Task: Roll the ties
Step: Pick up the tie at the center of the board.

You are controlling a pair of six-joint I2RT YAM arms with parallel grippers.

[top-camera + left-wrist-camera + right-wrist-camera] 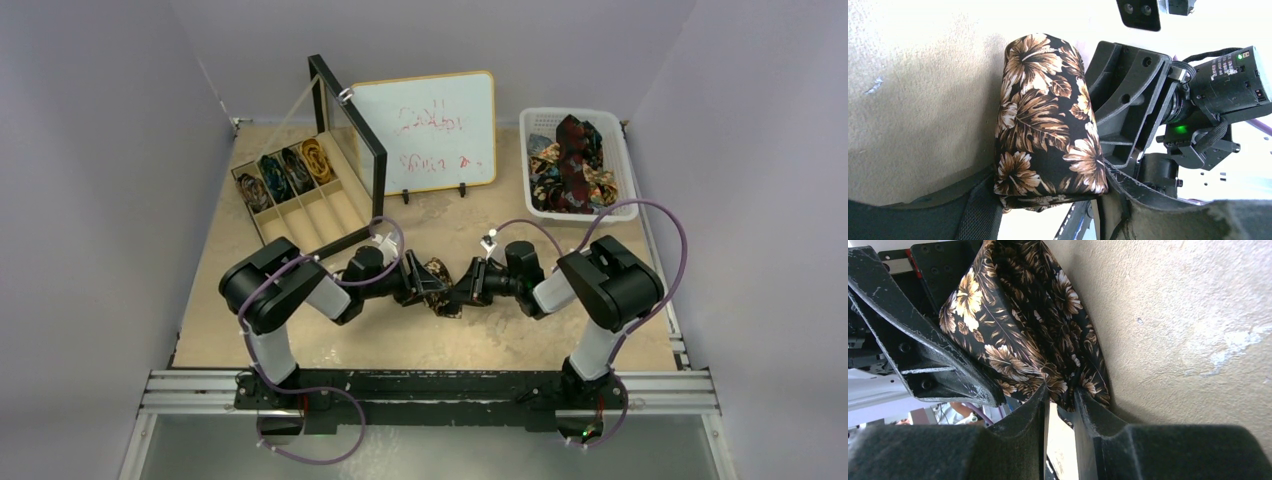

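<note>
A black tie with brown-gold flowers point(437, 272) is bunched into a short thick roll at the table's middle, held between both grippers. In the left wrist view the tie point(1045, 120) spans the gap between my left fingers. My left gripper point(1048, 197) is half open, closing on its near end. My right gripper point(1062, 394) is nearly closed and pinches a fold of the tie point(1023, 330) at its tips. In the top view the left gripper point(422, 283) and right gripper point(463, 284) face each other, almost touching. More ties point(572, 160), dark red and gold, lie heaped in a basket.
A wooden divided box point(330, 215) with an open black-framed lid point(350, 135) stands at the back left, with several rolled ties point(285, 170) in its far cells. A whiteboard point(425, 130) stands at the back centre. A white basket point(625, 190) sits at the back right.
</note>
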